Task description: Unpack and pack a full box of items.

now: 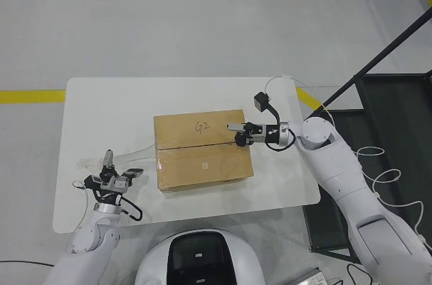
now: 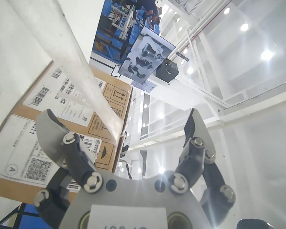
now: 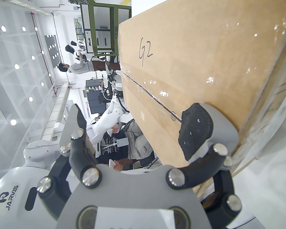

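A shut cardboard box (image 1: 201, 153) marked in pen stands mid-table, its labelled side (image 2: 38, 96) facing my left gripper. A strip of clear tape (image 1: 134, 150) (image 2: 81, 72) stretches from the box's left end toward my left gripper (image 1: 121, 167) (image 2: 121, 125). That gripper is open near the table's front left corner with nothing between its fingers. I cannot tell where the tape's loose end goes. My right gripper (image 1: 238, 134) (image 3: 133, 129) is open at the box's right end. One of its pads (image 3: 195, 132) lies on the box top (image 3: 193, 48) by the centre seam.
The white table (image 1: 95, 107) has bare room to the left of and behind the box. A dark metal rack (image 1: 386, 92) stands off the table's right side. A yellow line (image 1: 23, 96) runs along the floor at the left.
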### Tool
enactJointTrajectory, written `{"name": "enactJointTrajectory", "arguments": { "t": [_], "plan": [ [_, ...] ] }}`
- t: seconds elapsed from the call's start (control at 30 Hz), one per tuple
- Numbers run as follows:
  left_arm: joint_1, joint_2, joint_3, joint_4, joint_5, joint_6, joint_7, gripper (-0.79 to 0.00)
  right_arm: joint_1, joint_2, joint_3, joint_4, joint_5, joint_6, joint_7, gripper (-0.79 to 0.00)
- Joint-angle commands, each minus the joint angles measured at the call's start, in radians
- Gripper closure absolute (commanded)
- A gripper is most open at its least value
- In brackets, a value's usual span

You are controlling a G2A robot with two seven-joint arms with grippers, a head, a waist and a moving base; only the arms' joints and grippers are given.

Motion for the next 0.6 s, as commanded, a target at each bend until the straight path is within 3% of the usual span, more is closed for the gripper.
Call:
{"name": "enactJointTrajectory", "arguments": {
  "t": [0.0,0.3,0.33,0.4,0.57],
  "plan": [
    [-0.013,-0.007,0.007,0.020,0.000,-0.001,0.024,-0.785,0.000,0.000,0.000,0.000,0.000,0.000,0.000,-0.785],
    [-0.078,-0.040,0.034,0.101,0.007,0.021,0.100,-0.785,0.000,0.000,0.000,0.000,0.000,0.000,0.000,-0.785],
    [-0.082,-0.043,0.036,0.108,0.005,0.023,0.103,-0.757,0.000,0.000,0.000,0.000,0.000,0.000,0.000,-0.785],
    [-0.088,-0.049,0.036,0.122,0.000,0.026,0.109,-0.366,0.000,0.000,0.000,0.000,0.000,0.000,0.000,-0.785],
    [-0.091,-0.060,0.028,0.136,-0.009,0.018,0.111,-0.086,0.000,0.000,0.000,0.000,0.000,0.000,0.000,-0.785]
  ]
}}
